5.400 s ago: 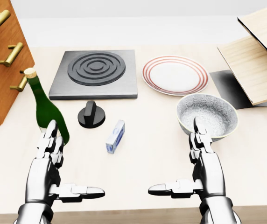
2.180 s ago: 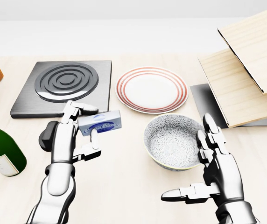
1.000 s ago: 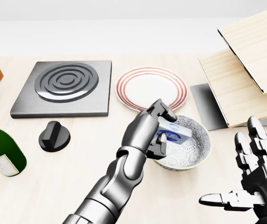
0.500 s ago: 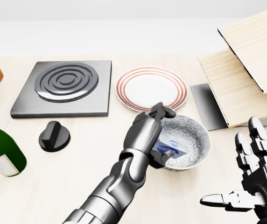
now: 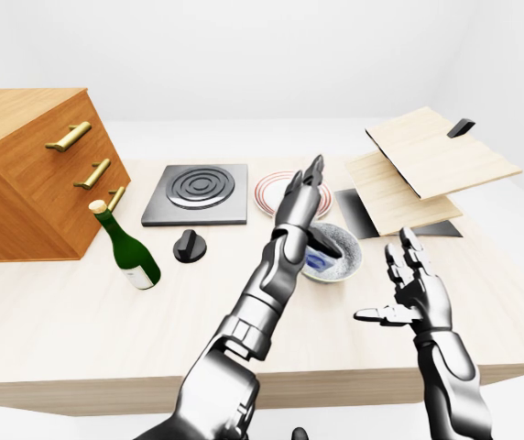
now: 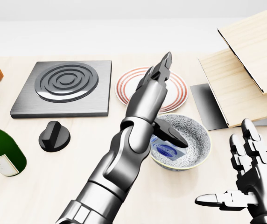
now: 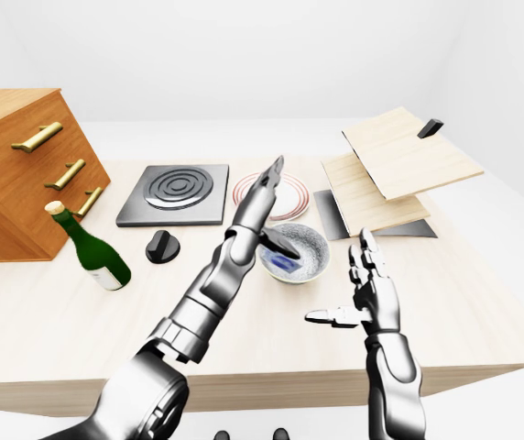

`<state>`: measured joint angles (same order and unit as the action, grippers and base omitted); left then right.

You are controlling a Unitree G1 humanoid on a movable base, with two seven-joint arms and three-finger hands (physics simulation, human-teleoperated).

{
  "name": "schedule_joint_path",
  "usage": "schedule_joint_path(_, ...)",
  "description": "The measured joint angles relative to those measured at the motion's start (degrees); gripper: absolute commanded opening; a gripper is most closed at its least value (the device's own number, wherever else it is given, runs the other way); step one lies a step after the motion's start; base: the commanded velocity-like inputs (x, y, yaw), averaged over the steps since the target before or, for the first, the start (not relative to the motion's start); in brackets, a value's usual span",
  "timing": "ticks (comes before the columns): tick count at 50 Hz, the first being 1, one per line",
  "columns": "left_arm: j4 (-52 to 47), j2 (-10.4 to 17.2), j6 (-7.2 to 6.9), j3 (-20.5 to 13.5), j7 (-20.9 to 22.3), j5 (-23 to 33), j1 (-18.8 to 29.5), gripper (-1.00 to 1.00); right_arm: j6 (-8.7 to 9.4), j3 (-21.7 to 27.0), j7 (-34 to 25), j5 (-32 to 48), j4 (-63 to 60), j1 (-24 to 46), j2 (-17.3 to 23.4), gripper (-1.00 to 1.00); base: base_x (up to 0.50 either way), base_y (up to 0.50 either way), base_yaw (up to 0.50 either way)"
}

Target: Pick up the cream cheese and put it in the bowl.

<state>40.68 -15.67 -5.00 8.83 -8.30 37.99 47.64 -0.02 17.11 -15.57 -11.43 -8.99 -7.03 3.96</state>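
Note:
The cream cheese (image 6: 167, 150), a small blue-and-white box, lies inside the patterned grey bowl (image 6: 200, 136) in the lower middle of the head view. My left hand (image 6: 164, 100) hovers over the bowl's left side, open, its fingers stretched up towards the plate and its thumb reaching across the bowl above the box. Nothing is held in it. My right hand (image 6: 238, 177) stays open at the bottom right of the head view, palm turned left, apart from the bowl.
A red-rimmed plate (image 6: 179, 91) sits above the bowl, a dark stove plate (image 6: 66, 87) and black knob (image 6: 54, 136) to its left. A green bottle (image 6: 0, 151) stands at the left edge beside a wooden drawer cabinet (image 5: 24, 174). Wooden boards (image 6: 245, 60) lie top right.
My left hand carried the cream cheese to the bowl, lowered it in, then let go and spread its fingers upward. The box now rests in the bowl. The right hand shifted slightly.

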Motion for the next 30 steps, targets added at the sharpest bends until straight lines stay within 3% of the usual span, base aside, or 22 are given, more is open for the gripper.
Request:
schedule_joint_path(9, -17.1, -1.1, 0.00, 1.4, 7.9, -1.8, -1.4, 1.00, -0.39, -0.6, 0.3, 0.3, 0.7, 0.1, 0.1, 1.00, 0.00, 0.00, 0.00)
schedule_joint_path(15, -28.0, -1.3, 0.00, 2.5, 12.2, -3.3, -5.2, 1.00, 0.17, -0.5, 0.2, -0.1, -1.0, -0.6, -0.2, 1.00, 0.00, 0.00, 0.00)
schedule_joint_path(20, -39.0, 0.3, 0.00, 3.2, 15.5, -6.5, -12.6, 1.00, 1.18, 0.1, 0.4, -0.5, -4.7, -1.6, -0.7, 1.00, 0.00, 0.00, 0.00)
schedule_joint_path(30, -53.4, 7.7, 0.00, 1.9, 16.8, -16.2, -31.5, 1.00, 3.87, -1.1, 2.4, 2.4, -15.0, -3.9, -2.9, 1.00, 0.00, 0.00, 0.00)
